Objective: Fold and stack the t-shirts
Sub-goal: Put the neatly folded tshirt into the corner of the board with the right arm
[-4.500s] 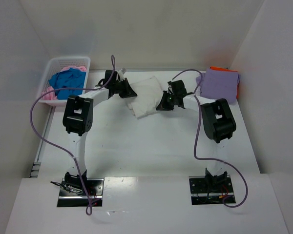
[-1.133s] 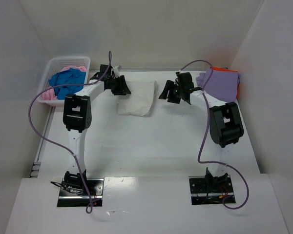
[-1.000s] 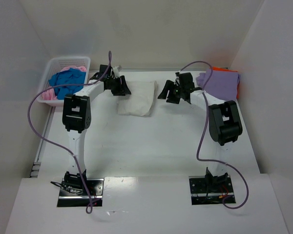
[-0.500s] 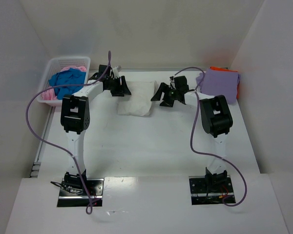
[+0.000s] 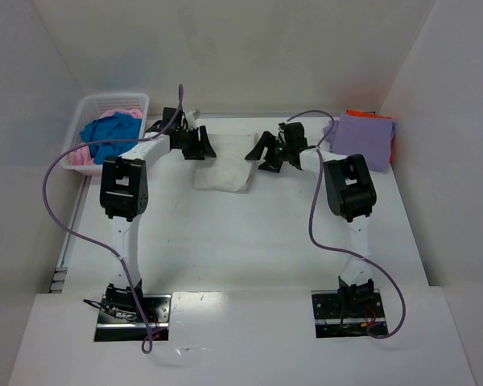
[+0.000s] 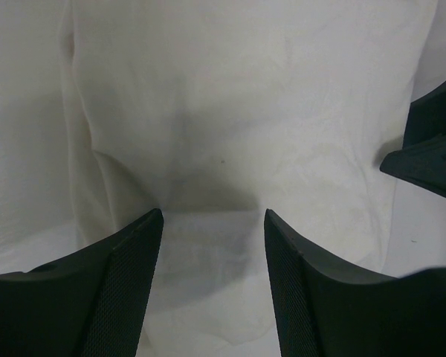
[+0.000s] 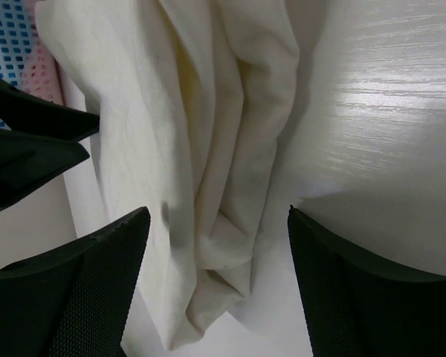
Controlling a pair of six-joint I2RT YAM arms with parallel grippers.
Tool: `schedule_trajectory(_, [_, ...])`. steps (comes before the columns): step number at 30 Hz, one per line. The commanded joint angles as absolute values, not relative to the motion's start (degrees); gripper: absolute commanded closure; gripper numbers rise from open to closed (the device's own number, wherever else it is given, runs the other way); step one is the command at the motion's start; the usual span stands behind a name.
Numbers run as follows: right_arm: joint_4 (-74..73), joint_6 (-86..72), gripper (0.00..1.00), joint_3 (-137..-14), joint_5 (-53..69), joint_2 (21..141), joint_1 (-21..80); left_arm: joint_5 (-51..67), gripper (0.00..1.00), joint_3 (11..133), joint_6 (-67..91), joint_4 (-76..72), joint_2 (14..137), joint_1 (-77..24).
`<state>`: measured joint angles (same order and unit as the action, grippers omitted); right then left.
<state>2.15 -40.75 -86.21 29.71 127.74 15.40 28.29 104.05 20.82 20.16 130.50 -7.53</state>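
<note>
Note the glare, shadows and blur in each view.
Top external: soft, even light, no harsh shadows. Left wrist: a grey shadow falls on the cream-white cloth t-shirt between the black pincer fingers, whose near edges look soft. Right wrist: streaky glare on the white table, with dark shadow just below it.

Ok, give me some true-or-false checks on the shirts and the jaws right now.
The cream shirt lies between the two arms' jaws. True.
The purple shirt is in the basket. False: it lies on the orange shirt, far right.
The left jaws are shut on the cream shirt. False: they stand open over it.
The blue shirt is in the basket. True.
The right jaws are open. True.
</note>
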Motion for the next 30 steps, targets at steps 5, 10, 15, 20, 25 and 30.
schedule_trajectory(5, [-5.79, -40.08, 0.21, -92.89, 16.89, 130.86, 19.07, 29.09, 0.35, 103.27, 18.81, 20.57, 127.97, -7.12])
schedule_trajectory(10, [-6.94, -41.13, 0.21, -94.83, 16.08, 132.71, 20.3, 29.09, 0.35, 102.22, 18.29, 20.57, 127.97, -7.12])
schedule_trajectory(15, [-6.94, -41.66, 0.25, -95.36, 15.47, 133.24, 21.53, 29.09, 0.35, 101.69, 18.28, 20.04, 127.44, -7.12])
schedule_trajectory(20, [-6.42, -42.19, 0.44, -95.44, 15.47, 133.86, 21.53, 29.09, 0.35, 101.16, 18.28, 20.04, 127.44, -7.12])
schedule_trajectory(25, [-7.9, -42.8, 0.97, -96.59, 14.16, 135.18, 21.53, 29.62, 0.35, 100.64, 18.28, 20.04, 126.39, -7.12])
schedule_trajectory(30, [-9.58, -41.67, 1.0, -98.09, 8.46, 132.64, 21.53, 30.67, 0.27, 100.02, 18.28, 19.42, 121.57, -6.59])
